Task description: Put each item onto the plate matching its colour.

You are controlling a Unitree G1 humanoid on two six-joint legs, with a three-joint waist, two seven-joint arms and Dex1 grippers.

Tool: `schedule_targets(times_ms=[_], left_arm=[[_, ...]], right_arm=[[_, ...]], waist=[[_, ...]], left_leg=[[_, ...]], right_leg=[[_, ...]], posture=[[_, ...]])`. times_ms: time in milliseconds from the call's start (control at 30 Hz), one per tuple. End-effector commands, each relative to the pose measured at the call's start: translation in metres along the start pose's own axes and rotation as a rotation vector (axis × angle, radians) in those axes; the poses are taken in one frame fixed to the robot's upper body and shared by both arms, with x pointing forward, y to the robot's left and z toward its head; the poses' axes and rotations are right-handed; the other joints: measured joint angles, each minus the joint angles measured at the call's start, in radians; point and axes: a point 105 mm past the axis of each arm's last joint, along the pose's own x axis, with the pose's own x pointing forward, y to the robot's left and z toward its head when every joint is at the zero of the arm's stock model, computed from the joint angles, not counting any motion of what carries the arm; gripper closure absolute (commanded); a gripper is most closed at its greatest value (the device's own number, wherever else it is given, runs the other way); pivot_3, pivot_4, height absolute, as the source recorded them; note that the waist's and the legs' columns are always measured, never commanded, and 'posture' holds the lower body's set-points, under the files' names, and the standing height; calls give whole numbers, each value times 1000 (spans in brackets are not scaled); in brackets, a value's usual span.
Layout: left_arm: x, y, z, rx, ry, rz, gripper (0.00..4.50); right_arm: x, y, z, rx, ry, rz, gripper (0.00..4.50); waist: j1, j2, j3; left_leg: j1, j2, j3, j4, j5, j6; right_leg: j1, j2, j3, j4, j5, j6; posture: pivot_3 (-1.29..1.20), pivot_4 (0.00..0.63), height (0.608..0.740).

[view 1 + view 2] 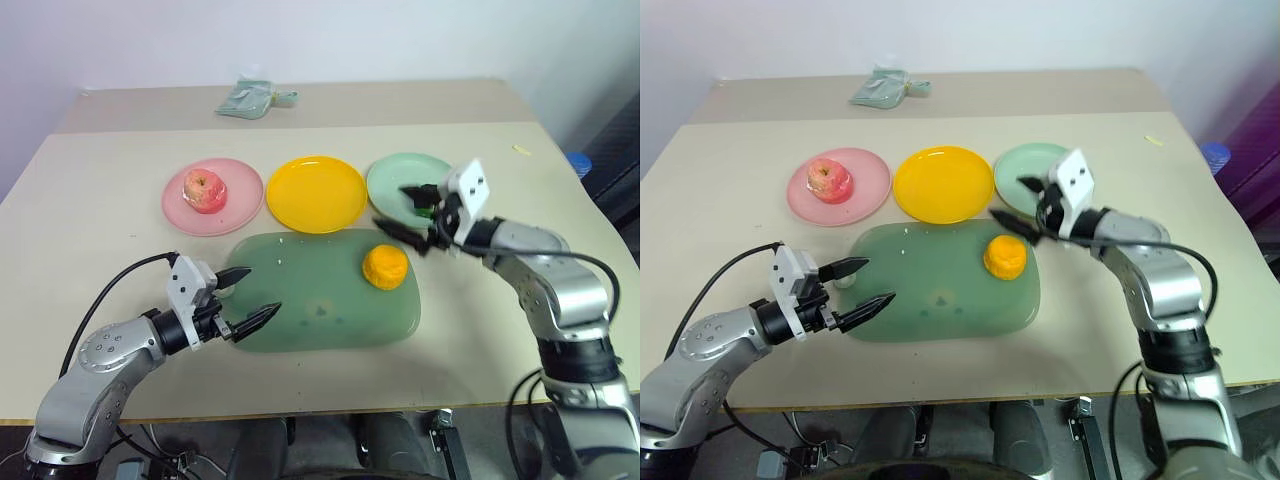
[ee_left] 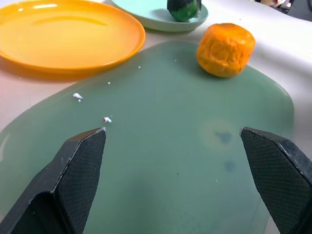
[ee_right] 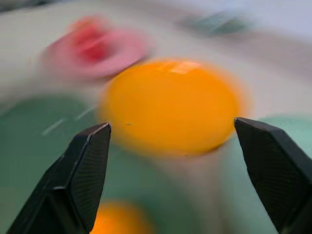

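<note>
The orange-yellow fruit (image 1: 384, 266) is the one item not yet sorted. It lies on the green cutting mat (image 1: 300, 320), near the mat's far right corner, just in front of the yellow plate (image 1: 316, 193), which has nothing on it. The red-pink apple (image 1: 204, 189) sits already on the pink plate (image 1: 190, 217), and the dark green ball (image 2: 184, 9) on the mint green plate (image 1: 395, 177), partly hidden behind the right gripper.

Handling, as judgement: the fruit looks light and a bit soft, w/ a wrinkled, dented skin and a flat top, prob. a toy or foam piece. So it should not roll much and is not fragile, but a hard squeeze may deform it. The mat looks smooth and maybe slippery, so a push from one side could slide it. Best to take it across its widest middle, fingers on two opposite sides, coming from above or slightly from the side.

Left gripper (image 1: 255, 298): fingers wide apart, holding nothing, above the mat's near left part and pointing toward the fruit, well apart from it. Right gripper (image 1: 410, 212): fingers open, nothing between them, over the near edge of the mint plate, just beside the ball; I cannot tell if one finger touches it. The right one is nearer to the fruit.
</note>
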Motion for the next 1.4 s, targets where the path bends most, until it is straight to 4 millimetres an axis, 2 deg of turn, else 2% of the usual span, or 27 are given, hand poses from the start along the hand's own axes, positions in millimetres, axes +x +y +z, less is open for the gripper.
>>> schedule_targets(times_ms=[33, 133, 200, 233, 300, 400, 467, 600, 767, 867, 900, 967, 1100, 1200, 1300, 1400], left_arm=[[0, -1, 7, 34, -22, -21, 0], [2, -2, 7, 35, -24, -28, 0], [2, -2, 7, 38, -25, -31, 0], [2, -2, 6, 39, -24, -31, 0], [-2, -1, 5, 46, -20, -19, 0], [-9, 5, 5, 41, -33, 48, 0], [-16, 14, 9, 22, -73, 127, 0], [-33, 34, 9, 16, -115, 307, 0], [-37, 38, 4, 44, -97, 397, 0], [-40, 38, 3, 45, -103, 421, 0], [-39, 38, 4, 43, -109, 427, 0], [-41, 39, 4, 36, -124, 447, 0], [-52, 43, 1, 29, -121, 487, 0], [-70, 52, -8, 31, -79, 549, 0], [-101, 67, -20, 30, -36, 659, 0], [-129, 82, -31, 31, 10, 770, 0]], right_arm=[[-1, 14, -11, -32, 69, 65, 429], [6, 7, -33, -60, 149, 19, 429], [13, -1, -36, -48, 149, -36, 429], [15, -3, -34, -45, 135, -46, 946], [21, 0, -20, -58, 74, -42, 1579], [35, 1, 12, -57, -50, -55, 1675], [54, -5, 27, -46, -82, -102, 1675], [103, -31, 35, 75, -54, -252, 1675], [140, -43, 39, 83, -56, -276, 1675], [143, -50, 44, 68, -80, -283, 272], [140, -53, 47, 54, -97, -279, 36], [126, -57, 54, 19, -150, -267, 36], [72, -62, 47, -138, -180, -195, 36], [18, -73, 27, -129, -141, -197, 36], [-37, -86, -7, -70, -25, -257, 36], [-77, -91, -35, -35, 84, -307, 36]], waist=[[-5, 0, 0], [-8, 0, 0], [-7, 0, 0], [-7, 0, 0], [-4, 0, 0], [-5, 0, 0], [-9, 0, 0], [-10, 0, 0], [0, 0, 0], [0, 0, 0], [-2, 0, 0], [-4, 0, 0], [3, 0, 0], [1, 0, 0], [-4, 0, 0], [-9, 1, 0]], left_leg=[[0, 0, 0, 0, 0, 0], [1, 1, 1, 0, 0, 0], [1, 1, 0, 0, 0, 0], [1, 1, 1, 0, 0, 0], [1, 1, 1, 0, 0, 0], [0, 1, 0, 0, 0, 0], [0, 1, 0, 0, 0, 0], [0, 2, 0, 0, 1, -1], [-2, -1, 0, -1, 1, -1], [-2, -3, 1, -1, 1, -1], [-2, -3, 1, -1, 1, -1], [-2, -2, 1, -1, 1, -1], [-2, -2, 0, -1, 0, -1], [-2, -2, 0, -1, 0, 0], [-1, -1, 1, -1, 0, 0], [0, 0, 2, -1, 0, 1]], right_leg=[[0, 0, 0, 0, 0, 0], [0, 2, 0, 1, 0, 0], [-1, 2, 0, 1, 0, 0], [0, 2, 0, 0, 0, 0], [-1, 2, 1, 1, 0, 0], [-1, 2, 1, 0, 0, 0], [-1, 2, 1, 1, 0, 0], [-3, 2, 1, 2, 0, -1], [-4, -1, 0, 0, 1, -1], [-4, -3, 0, 0, 1, -1], [-4, -3, 0, 0, 1, -1], [-4, -2, 0, 0, 1, -1], [-4, -2, -1, 0, 1, -1], [-2, -3, -1, -2, 1, -1], [-1, -2, -1, -1, 0, -1], [-1, 1, 0, -1, 0, -1]], posture=[[0, 150, 740], [0, 150, 740], [0, 150, 740], [0, 150, 740], [0, 150, 740], [0, 150, 740], [0, 150, 740], [0, 150, 740], [0, 150, 740], [0, 150, 740], [0, 150, 740], [0, 150, 740], [0, 150, 740], [0, 150, 740], [0, 150, 740], [0, 150, 740]])
